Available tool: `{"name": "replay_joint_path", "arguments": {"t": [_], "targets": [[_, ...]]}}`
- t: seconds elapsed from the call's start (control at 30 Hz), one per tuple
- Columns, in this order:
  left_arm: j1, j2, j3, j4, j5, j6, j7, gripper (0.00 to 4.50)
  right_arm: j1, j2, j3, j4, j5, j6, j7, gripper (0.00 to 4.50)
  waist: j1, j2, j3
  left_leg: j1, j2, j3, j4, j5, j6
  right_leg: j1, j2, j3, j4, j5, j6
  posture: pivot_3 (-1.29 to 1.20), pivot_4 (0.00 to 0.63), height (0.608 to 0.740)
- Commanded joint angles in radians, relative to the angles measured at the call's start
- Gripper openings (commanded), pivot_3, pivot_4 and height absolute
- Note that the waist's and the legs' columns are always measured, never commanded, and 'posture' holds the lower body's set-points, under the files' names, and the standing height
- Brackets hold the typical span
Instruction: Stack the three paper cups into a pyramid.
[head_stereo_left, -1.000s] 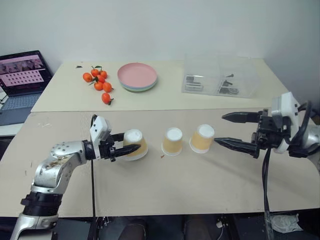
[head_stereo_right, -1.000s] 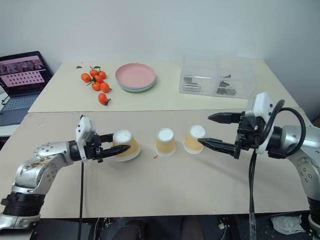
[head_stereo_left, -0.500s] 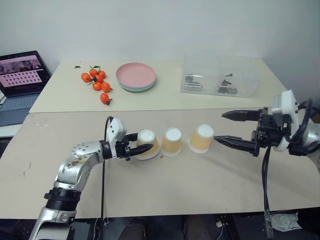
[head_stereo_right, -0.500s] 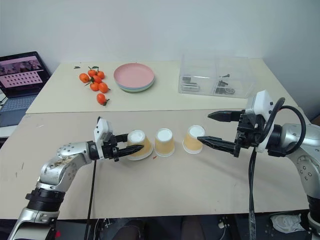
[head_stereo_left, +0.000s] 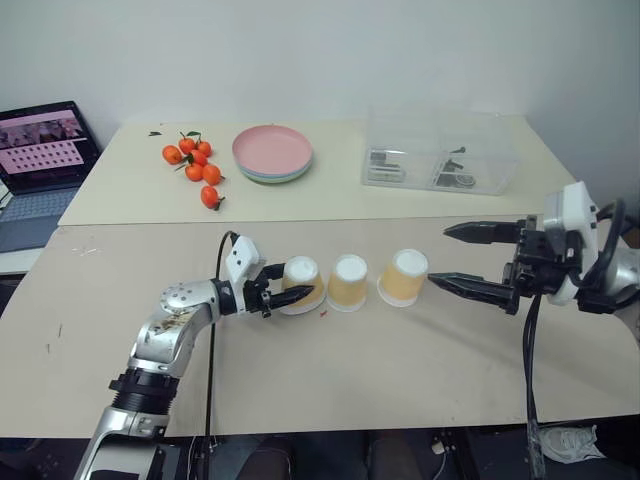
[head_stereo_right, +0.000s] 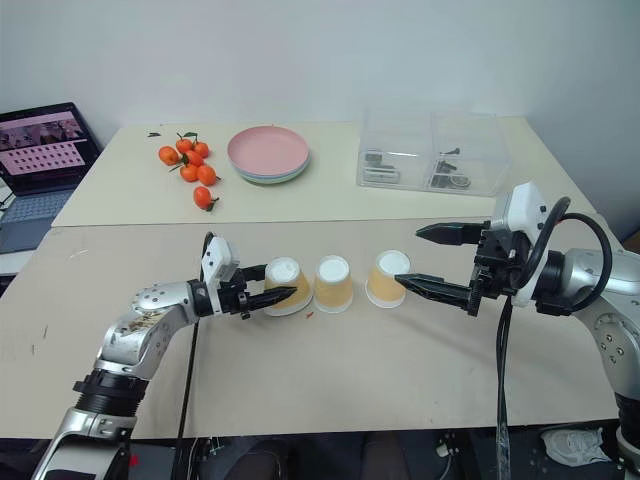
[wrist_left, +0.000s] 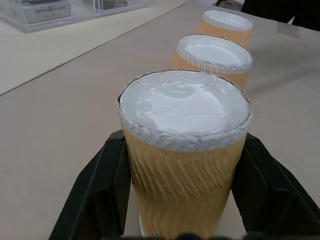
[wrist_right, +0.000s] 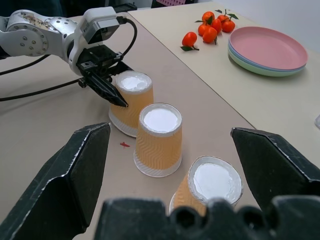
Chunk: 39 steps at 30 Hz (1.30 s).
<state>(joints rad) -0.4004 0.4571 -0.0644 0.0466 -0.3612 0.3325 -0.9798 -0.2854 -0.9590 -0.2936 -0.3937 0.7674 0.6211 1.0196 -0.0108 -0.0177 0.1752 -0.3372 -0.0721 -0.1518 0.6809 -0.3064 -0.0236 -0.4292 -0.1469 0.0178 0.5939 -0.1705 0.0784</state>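
Evidently the left gripper (head_stereo_right: 263, 293) clamps the leftmost yellow-orange paper cup (head_stereo_right: 283, 285), upside down and close beside the middle cup (head_stereo_right: 332, 283), likely forming the pyramid's base. The right gripper (head_stereo_right: 432, 261) hangs spread wide, empty, by the third cup (head_stereo_right: 387, 277), probably ready to lift it on top.

Bright, even indoor light; soft shadows, sharp focus.

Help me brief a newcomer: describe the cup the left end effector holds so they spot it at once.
On the near table, three paper cups stand upside down in a row. It is the cup at the robot's left end, and alone sits between the black fingers of the left end effector.
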Motion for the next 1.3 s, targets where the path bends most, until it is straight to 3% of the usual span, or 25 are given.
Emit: {"name": "replay_joint_path", "arguments": {"t": [0.03, 0.07, 0.13, 0.37, 0.67, 0.87, 1.07, 1.17, 1.3], "targets": [[-0.013, -0.002, 0.002, -0.011, 0.002, -0.026, 0.001, 3.28, -0.007, -0.014, -0.042, -0.017, 0.008, -0.009, -0.001, 4.5, 0.0, 0.0, 0.0, 0.0, 0.0, 0.0, 0.0, 0.0, 0.0, 0.0, 0.0, 0.0, 0.0, 0.0, 0.0, 0.0, 0.15, 0.728], [-0.009, -0.001, 0.001, -0.014, 0.011, -0.036, 0.003, 3.42, -0.007, -0.014, -0.043, -0.016, 0.008, -0.009, 0.0, 4.5, 0.0, 0.0, 0.0, 0.0, 0.0, 0.0, 0.0, 0.0, 0.0, 0.0, 0.0, 0.0, 0.0, 0.0, 0.0, 0.0, 0.15, 0.728], [-0.005, -0.01, 0.012, -0.015, 0.019, -0.067, 0.018, 4.26, -0.011, -0.015, -0.042, -0.012, 0.008, -0.009, 0.002, 4.5, 0.0, 0.0, 0.0, 0.0, 0.0, 0.0, 0.0, 0.0, 0.0, 0.0, 0.0, 0.0, 0.0, 0.0, 0.0, 0.0, 0.15, 0.728], [-0.005, -0.019, 0.064, -0.088, -0.015, -0.041, 0.087, 4.26, -0.026, -0.014, -0.03, 0.004, 0.001, -0.016, 0.01, 4.5, -0.001, 0.0, 0.0, 0.0, 0.0, 0.0, 0.0, 0.0, 0.0, 0.0, 0.0, 0.0, 0.0, 0.0, 0.0, 0.0, 0.15, 0.728], [-0.02, 0.026, 0.211, -0.37, -0.272, 0.234, 0.191, 4.26, -0.054, -0.015, -0.017, 0.047, -0.019, -0.032, 0.034, 4.5, -0.002, 0.0, 0.0, 0.0, 0.0, 0.0, 0.0, 0.0, 0.0, 0.0, 0.0, 0.0, 0.0, 0.0, 0.0, 0.0, 0.15, 0.728], [-0.084, 0.06, 0.305, -0.429, -0.403, 0.345, 0.277, 4.26, -0.084, -0.002, 0.012, 0.079, -0.036, -0.04, 0.051, 4.5, -0.001, 0.0, 0.0, 0.0, 0.0, 0.0, 0.0, 0.0, 0.0, 0.0, 0.0, 0.0, 0.0, 0.0, 0.0, 0.0, 0.15, 0.728], [-0.009, 0.238, 0.325, -0.544, -0.549, 0.469, 0.143, 4.26, 0.027, -0.038, 0.027, 0.118, -0.147, -0.095, 0.087, 4.5, -0.002, 0.0, 0.0, 0.0, 0.0, 0.0, 0.0, 0.001, -0.001, 0.0, 0.0, 0.0, 0.0, 0.0, 0.0, 0.0, 0.15, 0.728], [0.049, 0.331, 0.304, -0.572, -0.554, 0.471, 0.055, 4.26, 0.077, -0.042, 0.035, 0.142, -0.215, -0.147, 0.086, 4.5, -0.002, 0.0, 0.0, 0.0, 0.0, 0.0, 0.0, 0.0, 0.0, -0.001, 0.0, 0.001, 0.0, 0.0, 0.0, 0.0, 0.15, 0.728], [0.073, 0.372, 0.274, -0.567, -0.524, 0.439, 0.011, 4.26, 0.096, -0.001, 0.051, 0.14, -0.244, -0.166, 0.05, 4.5, -0.002, 0.0, 0.0, 0.001, 0.0, 0.001, 0.0, 0.0, 0.0, 0.001, 0.0, 0.001, 0.001, 0.0, 0.0, 0.0, 0.15, 0.728]]}}
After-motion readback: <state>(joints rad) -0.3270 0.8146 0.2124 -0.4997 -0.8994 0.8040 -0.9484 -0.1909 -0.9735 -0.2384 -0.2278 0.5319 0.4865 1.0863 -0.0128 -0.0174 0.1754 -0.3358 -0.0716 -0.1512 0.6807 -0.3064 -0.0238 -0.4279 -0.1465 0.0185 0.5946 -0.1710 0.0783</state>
